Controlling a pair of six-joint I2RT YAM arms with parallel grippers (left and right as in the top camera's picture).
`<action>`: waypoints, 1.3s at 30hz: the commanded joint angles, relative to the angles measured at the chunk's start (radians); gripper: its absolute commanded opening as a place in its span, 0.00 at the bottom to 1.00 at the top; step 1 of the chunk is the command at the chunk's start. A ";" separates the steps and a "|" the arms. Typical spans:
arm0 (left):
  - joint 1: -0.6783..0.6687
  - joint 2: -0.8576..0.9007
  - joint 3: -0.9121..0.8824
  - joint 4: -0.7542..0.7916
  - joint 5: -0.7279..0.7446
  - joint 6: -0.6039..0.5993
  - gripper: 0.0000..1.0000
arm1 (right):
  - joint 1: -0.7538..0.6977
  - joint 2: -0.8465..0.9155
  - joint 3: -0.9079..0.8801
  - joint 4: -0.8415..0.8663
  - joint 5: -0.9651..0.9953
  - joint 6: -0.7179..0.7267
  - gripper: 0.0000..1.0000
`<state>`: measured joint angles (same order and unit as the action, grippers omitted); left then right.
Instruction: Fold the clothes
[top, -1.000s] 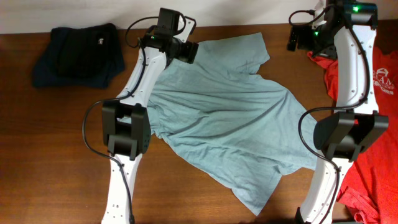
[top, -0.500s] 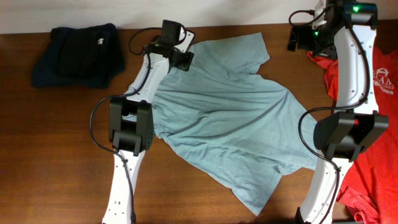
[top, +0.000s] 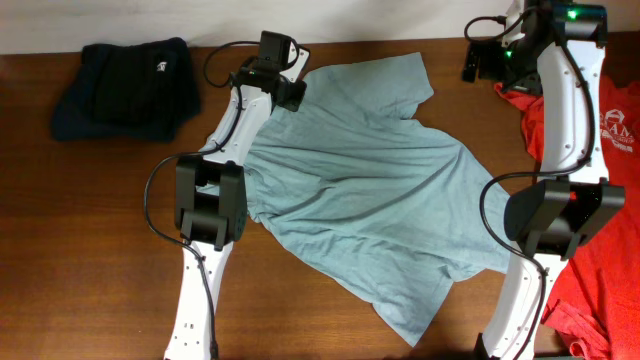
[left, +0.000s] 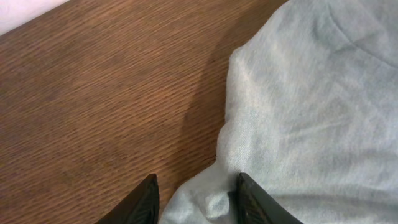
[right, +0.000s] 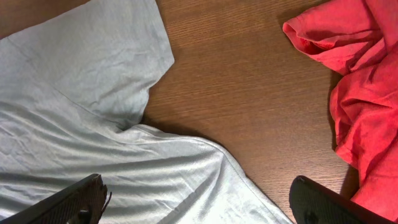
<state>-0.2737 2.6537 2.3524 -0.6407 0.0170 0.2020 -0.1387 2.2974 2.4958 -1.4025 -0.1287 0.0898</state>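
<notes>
Softly rumpled pale blue-grey T-shirt (top: 370, 190), grainy wood table (top: 90, 230)

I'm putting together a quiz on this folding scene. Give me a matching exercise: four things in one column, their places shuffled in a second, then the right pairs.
1. blue-grey T-shirt
2. red T-shirt
3. dark folded garment
4. left gripper

A. far left corner of the table
B. spread across the middle
C. at the blue-grey shirt's far left edge, cloth between its fingers
D. heaped at the right edge

Pairs: 1-B, 2-D, 3-A, 4-C
</notes>
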 joint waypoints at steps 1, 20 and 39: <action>0.013 0.016 0.003 0.004 -0.025 0.010 0.40 | -0.001 -0.008 0.012 0.000 0.009 -0.004 0.99; 0.014 0.019 0.003 0.118 0.122 -0.063 0.59 | -0.001 -0.008 0.012 0.000 0.009 -0.004 0.99; 0.009 0.089 0.003 0.145 0.040 -0.062 0.27 | -0.001 -0.008 0.012 0.000 0.009 -0.004 0.99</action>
<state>-0.2684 2.7155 2.3539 -0.4713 0.1146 0.1410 -0.1387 2.2974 2.4958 -1.4025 -0.1287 0.0898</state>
